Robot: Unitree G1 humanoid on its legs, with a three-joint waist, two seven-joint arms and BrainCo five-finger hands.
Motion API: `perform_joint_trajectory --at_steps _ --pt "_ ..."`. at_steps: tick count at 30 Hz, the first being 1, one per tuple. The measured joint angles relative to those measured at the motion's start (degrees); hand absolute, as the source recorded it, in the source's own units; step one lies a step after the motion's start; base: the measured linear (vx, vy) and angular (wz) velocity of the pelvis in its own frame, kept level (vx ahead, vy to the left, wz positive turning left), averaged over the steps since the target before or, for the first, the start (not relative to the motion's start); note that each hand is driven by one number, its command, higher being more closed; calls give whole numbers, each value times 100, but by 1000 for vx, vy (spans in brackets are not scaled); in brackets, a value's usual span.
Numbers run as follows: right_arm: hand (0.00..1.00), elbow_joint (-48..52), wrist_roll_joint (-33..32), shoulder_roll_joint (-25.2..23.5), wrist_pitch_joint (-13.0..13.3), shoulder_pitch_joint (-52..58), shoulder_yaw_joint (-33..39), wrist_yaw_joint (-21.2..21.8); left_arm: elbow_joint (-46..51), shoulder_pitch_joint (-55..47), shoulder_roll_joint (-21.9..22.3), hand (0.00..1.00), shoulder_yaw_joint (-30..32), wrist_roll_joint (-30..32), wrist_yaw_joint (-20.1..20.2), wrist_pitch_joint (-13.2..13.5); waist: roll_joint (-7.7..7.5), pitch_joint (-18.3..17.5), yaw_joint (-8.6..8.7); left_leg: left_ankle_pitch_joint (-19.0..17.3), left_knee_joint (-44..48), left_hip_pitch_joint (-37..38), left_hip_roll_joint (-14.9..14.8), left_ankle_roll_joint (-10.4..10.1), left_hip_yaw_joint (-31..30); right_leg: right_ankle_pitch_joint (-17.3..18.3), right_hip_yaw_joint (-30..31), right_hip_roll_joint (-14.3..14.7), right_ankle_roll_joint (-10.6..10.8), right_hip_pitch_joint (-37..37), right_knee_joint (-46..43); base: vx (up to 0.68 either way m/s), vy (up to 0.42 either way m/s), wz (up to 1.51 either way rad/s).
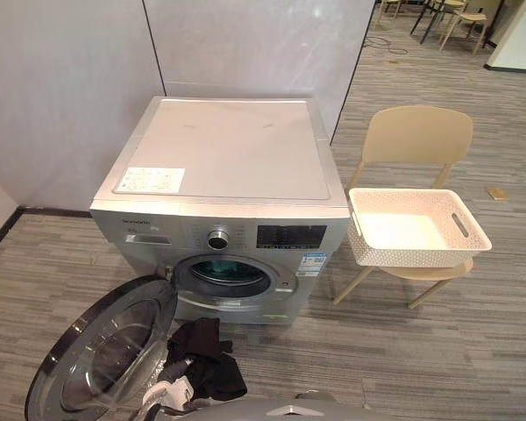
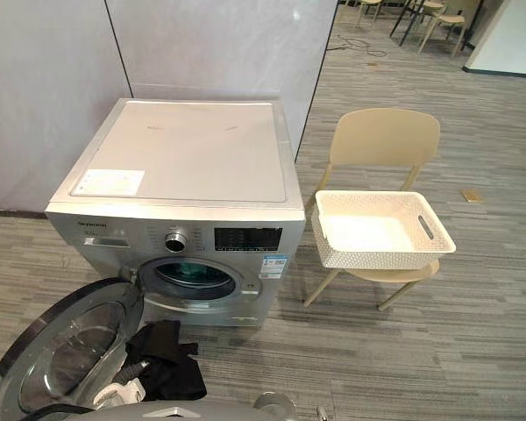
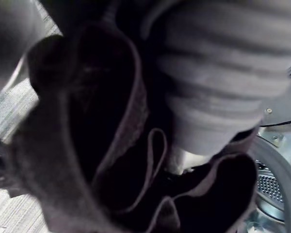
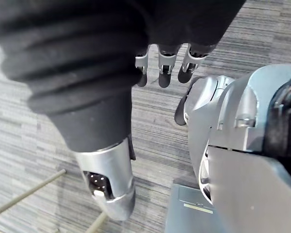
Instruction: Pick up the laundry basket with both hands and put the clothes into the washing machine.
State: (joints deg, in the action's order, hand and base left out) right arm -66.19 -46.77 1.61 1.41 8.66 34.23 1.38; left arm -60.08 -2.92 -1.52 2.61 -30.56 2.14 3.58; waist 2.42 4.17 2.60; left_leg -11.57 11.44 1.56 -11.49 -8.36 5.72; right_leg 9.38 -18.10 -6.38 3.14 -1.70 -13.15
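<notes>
The washer (image 1: 232, 153) stands against the wall with its round door (image 1: 105, 351) swung fully open, out and down towards the robot's left. The drum (image 1: 231, 276) mouth is uncovered, and nothing can be made out inside from the head views.

A black cloth (image 1: 207, 355) hangs in front of the washer, below the drum mouth and just beside the inner edge of the door. It is bunched at the left hand (image 1: 177, 390), which comes in from the bottom edge of the head views. In the left wrist view the cloth (image 3: 102, 145) drapes in dark folds over that hand, past its ribbed cover, with a part of the drum showing behind. The left fingers are buried in the fabric, so I cannot tell how they are set; the cloth seems to be carried by this hand.

The basket (image 1: 394, 254), white and perforated, sits on the seat of a beige chair (image 1: 416, 133) to the right of the washer, near it but not touching. Its inside looks bare.

The right hand (image 4: 111, 177) hangs low over the striped floor (image 4: 34, 145). Its fingers (image 4: 165, 68) are loose and only slightly bent, holding nothing, with the thumb apart from them.
</notes>
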Motion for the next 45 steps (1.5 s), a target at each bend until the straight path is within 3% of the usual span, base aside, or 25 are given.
perform_joint_trajectory --at_steps 2,5,8,9,10,11,13,14,17,27,31,36,41,45 --pt "0 -12 0 46 7 -94 -230 14 363 -109 -104 100 -149 1 8 -4 -34 107 -37 27 1235 -536 -52 -49 -177 74 -4 13 -6 14 -103 114 -65 6" --pt "0 9 0 365 15 -487 -613 96 1309 -215 -141 100 -592 -67 79 -21 -28 745 -133 638 3418 -1587 45 -173 -593 163 86 -184 -57 107 -459 56 -59 -11" --pt "0 438 -1 705 124 -772 -942 91 2022 -364 -98 100 -1153 -121 240 -70 335 944 -178 74 2852 -2040 275 110 -462 204 324 -394 2 -308 -694 40 135 -33" --pt "0 508 -1 718 125 -827 -1016 95 2142 -394 -92 100 -1204 -151 246 -75 346 952 -185 72 2554 -2087 308 113 -395 219 370 -434 35 -429 -775 62 145 -33" --pt "0 554 -1 743 126 -926 -1261 94 2369 -437 -95 100 -1371 -197 246 -83 352 956 -203 293 1780 -2015 406 206 -405 291 515 -452 148 -692 -1051 64 203 -52" --pt "0 727 -2 727 131 -1004 -1554 96 2650 -483 -98 100 -1533 -315 253 -84 357 1065 -271 323 1454 -1936 372 303 -339 513 709 -419 270 -977 -1465 54 184 -48" --pt "0 992 -2 514 138 -1204 -1863 99 2989 -266 -197 100 -1664 -444 252 -97 35 1470 -267 208 1767 -2066 449 373 -102 676 960 -565 292 -1274 -1922 -33 132 -31" --pt "0 1331 -14 369 253 -1299 -2053 61 3370 -84 -248 100 -1838 -536 241 -94 -68 1682 -282 47 2240 -2567 404 420 -97 727 1038 -565 312 -1706 -2225 -107 104 -17" --pt "0 1754 -75 372 350 -1402 -2234 64 3690 438 -231 100 -2262 -537 221 -97 -107 2130 -293 -65 2631 -3070 398 516 -70 749 1141 -604 349 -2176 -2530 -100 108 -8" --pt "0 2536 -537 371 620 -1369 -2526 -84 3678 1692 123 100 -2524 -531 -133 -16 -291 2368 -270 -134 3333 -4551 287 516 -212 902 1218 -600 366 -3703 -3346 -44 -12 -1" --pt "0 2910 -746 408 725 -1377 -2524 -142 3457 2373 176 100 -2393 -529 -397 17 -368 2560 -275 -224 3897 -5365 257 478 -459 1129 1102 -607 315 -4399 -3988 -49 -56 15" --pt "0 3223 -962 468 846 -1339 -2523 -154 3465 3163 163 100 -1385 -594 -844 206 -440 2630 -262 -274 4453 -6360 165 464 -636 1244 1110 -534 232 -5355 -4577 -77 -58 -5" --pt "0 3690 -979 481 903 -1339 -2576 -149 3735 3957 -430 100 -249 -1043 -1240 524 -476 2714 -236 -271 4894 -7274 52 449 -799 1236 1099 -426 190 -6203 -4966 -78 -47 -12" --pt "0 3838 -1017 480 946 -1334 -2609 -142 3935 4191 -814 100 212 -1299 -1449 664 -508 2748 -206 -251 5021 -7681 37 433 -895 1220 1042 -410 170 -6541 -5052 -15 -12 -3"
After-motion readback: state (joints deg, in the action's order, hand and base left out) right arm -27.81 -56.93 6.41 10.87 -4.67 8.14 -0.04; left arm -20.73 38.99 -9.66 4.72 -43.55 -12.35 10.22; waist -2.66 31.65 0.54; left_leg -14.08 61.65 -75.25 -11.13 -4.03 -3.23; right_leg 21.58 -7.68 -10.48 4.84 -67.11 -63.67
